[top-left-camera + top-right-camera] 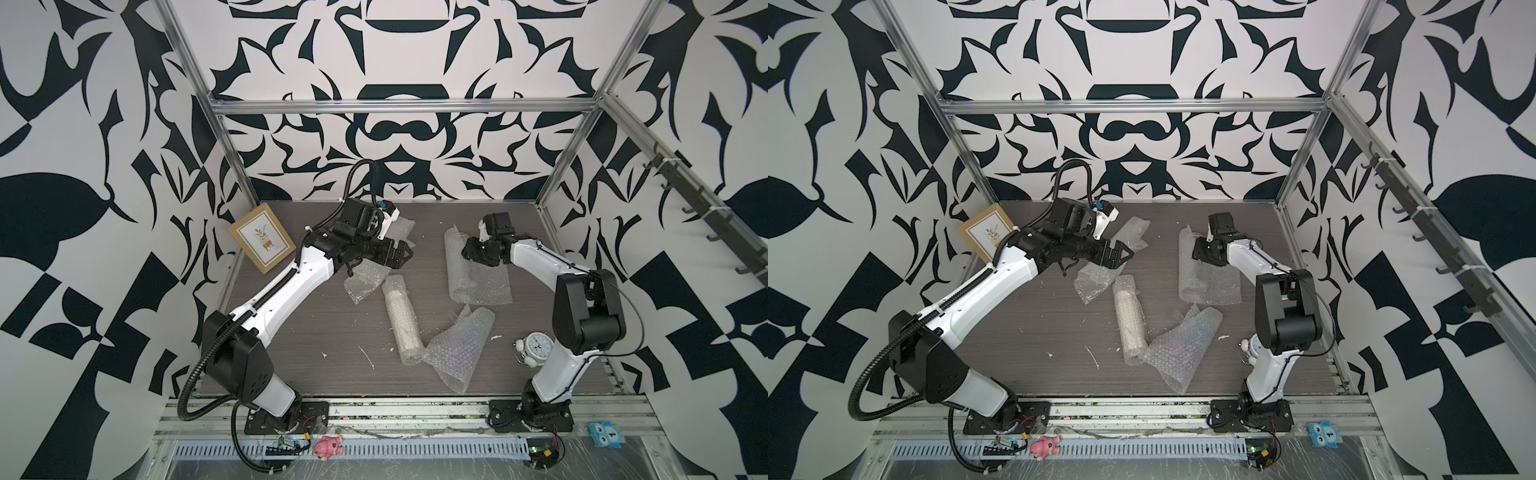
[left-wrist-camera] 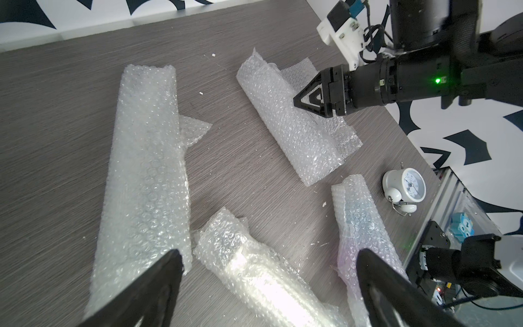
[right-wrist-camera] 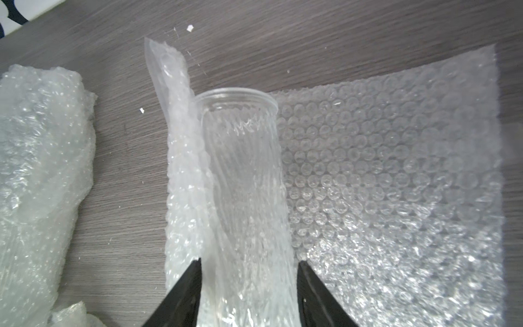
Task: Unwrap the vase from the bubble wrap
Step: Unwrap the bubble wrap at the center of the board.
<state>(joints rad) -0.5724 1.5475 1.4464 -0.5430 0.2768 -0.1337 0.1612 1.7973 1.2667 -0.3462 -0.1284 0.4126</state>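
Note:
A clear ribbed glass vase (image 3: 243, 170) lies on its side on an unrolled sheet of bubble wrap (image 3: 396, 170), one edge of the sheet still curled up along it. My right gripper (image 3: 249, 260) is open over the vase and the curled wrap, holding nothing. In both top views this gripper (image 1: 467, 249) is at the back right of the table. My left gripper (image 2: 268, 252) stands wide open with nothing held, hovering over a cream cylinder rolled in bubble wrap (image 1: 401, 320) at the table's middle; it shows in a top view at back centre (image 1: 1129, 253).
Loose bubble wrap sheets lie at front centre (image 1: 457, 345), under the left arm (image 1: 361, 284) and at the back (image 1: 401, 228). A white alarm clock (image 1: 536, 345) stands by the right arm. A framed picture (image 1: 262, 241) leans at the back left.

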